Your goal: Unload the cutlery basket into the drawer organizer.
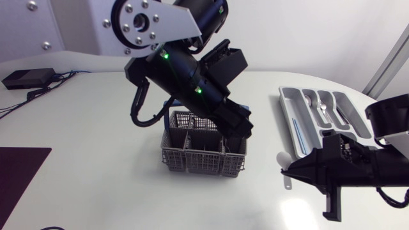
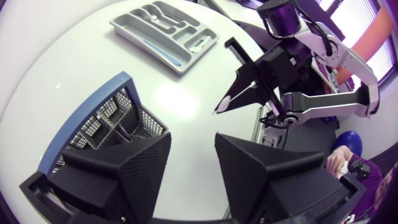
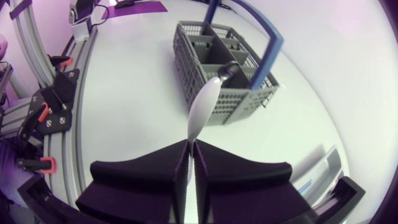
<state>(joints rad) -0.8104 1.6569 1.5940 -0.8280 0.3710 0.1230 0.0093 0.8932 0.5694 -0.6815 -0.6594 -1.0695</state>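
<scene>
Just short of the drawer organizer (image 1: 287,108), already holding several pieces (image 1: 321,106), 1 spoon (image 3: 202,106) clamped between the fingers of the right gripper (image 3: 191,149). Above the cutlery basket (image 1: 203,163), left gripper (image 2: 193,142) with jaws apart, empty. Seemingly well along; cannot tell the basket's remaining contents.

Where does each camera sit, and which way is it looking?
Head view: fixed above the table, looking down on basket, organizer, left arm and right arm.
Left wrist view: on the left arm's last link, facing basket, organizer and right gripper past its open left gripper.
Right wrist view: on the right arm's last link, facing the basket past the right gripper, shut on a spoon.
Shared: all show the basket.
</scene>
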